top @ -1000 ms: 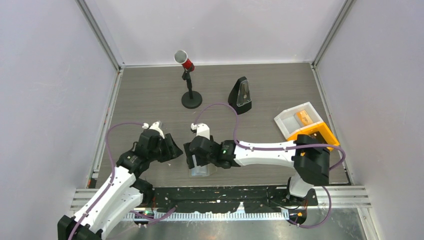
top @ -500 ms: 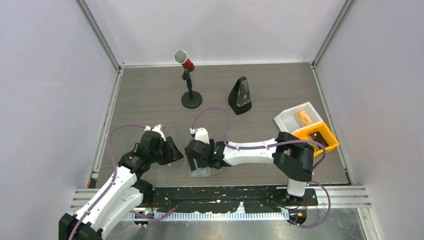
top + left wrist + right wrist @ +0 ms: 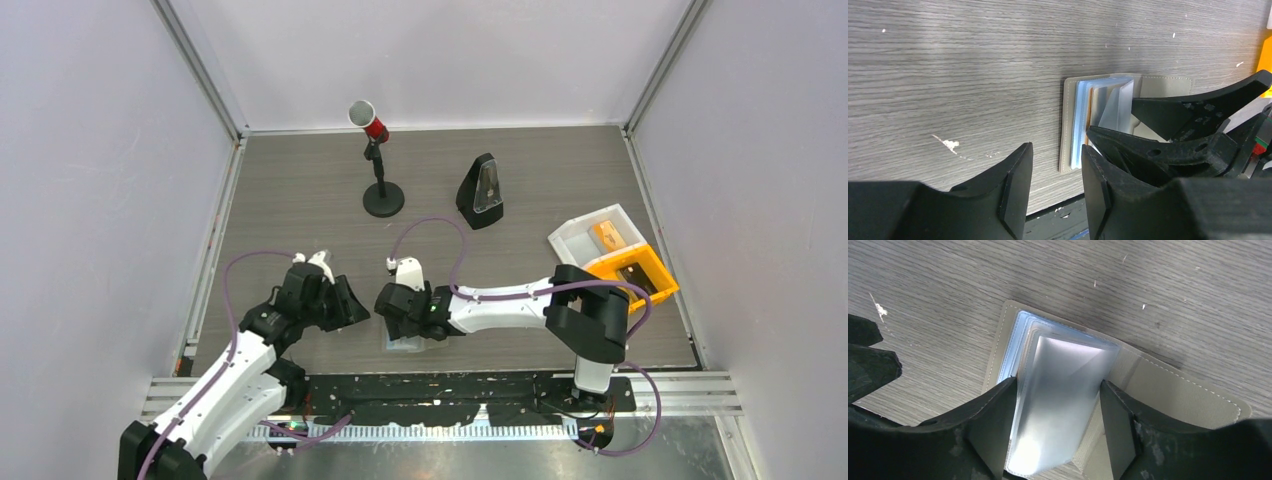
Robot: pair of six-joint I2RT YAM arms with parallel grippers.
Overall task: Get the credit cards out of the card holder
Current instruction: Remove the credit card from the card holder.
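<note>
The card holder [image 3: 1168, 390] lies open on the table near the front edge, grey-beige covers flat, clear blue-tinted sleeves [image 3: 1063, 385] fanned upward. It also shows in the left wrist view [image 3: 1098, 100] and, mostly hidden by the arm, in the top view [image 3: 405, 344]. My right gripper [image 3: 1058, 410] is open, one finger on each side of the raised sleeves. My left gripper [image 3: 1055, 170] is open and empty just left of the holder. A thin orange edge [image 3: 1090, 107] shows among the sleeves. An orange-tan card [image 3: 607, 235] and a black card [image 3: 634, 275] lie in the tray.
The orange-and-white tray [image 3: 575, 250] stands at the right edge. A black stand with a red-and-silver microphone [image 3: 378, 170] and a black metronome [image 3: 482, 190] stand at the back. The table's front edge and black rail [image 3: 1068, 215] lie just beneath the left gripper.
My right gripper has come down a little onto the holder and its elbow has swung in. My left gripper has dipped slightly and closed a little.
</note>
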